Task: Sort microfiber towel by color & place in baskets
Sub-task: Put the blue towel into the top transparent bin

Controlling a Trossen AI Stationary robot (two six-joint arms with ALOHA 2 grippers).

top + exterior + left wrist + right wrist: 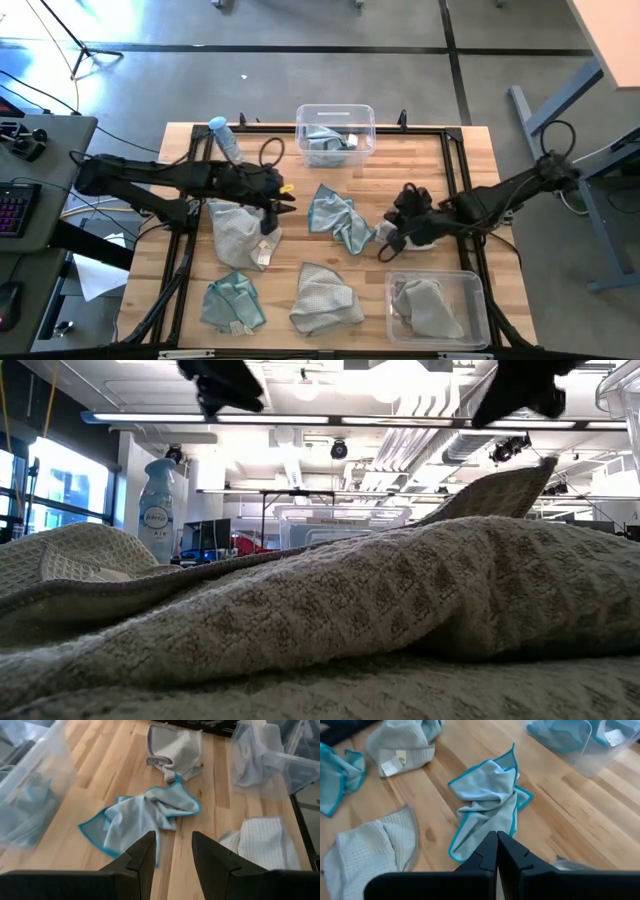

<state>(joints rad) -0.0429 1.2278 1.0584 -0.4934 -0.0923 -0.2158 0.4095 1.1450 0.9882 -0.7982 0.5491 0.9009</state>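
a crumpled teal-edged towel [490,802] is lying on the wooden table [470,165], just ahead of the right gripper [497,851], whose fingers are pressing together on nothing. the left gripper [172,851] is hovering, fingers narrowly parted. a waffle-weave grey towel [330,620] is blocking most of the low view.

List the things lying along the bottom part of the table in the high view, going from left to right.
Blue-teal towel → grey towel → clear basket with a grey towel inside.
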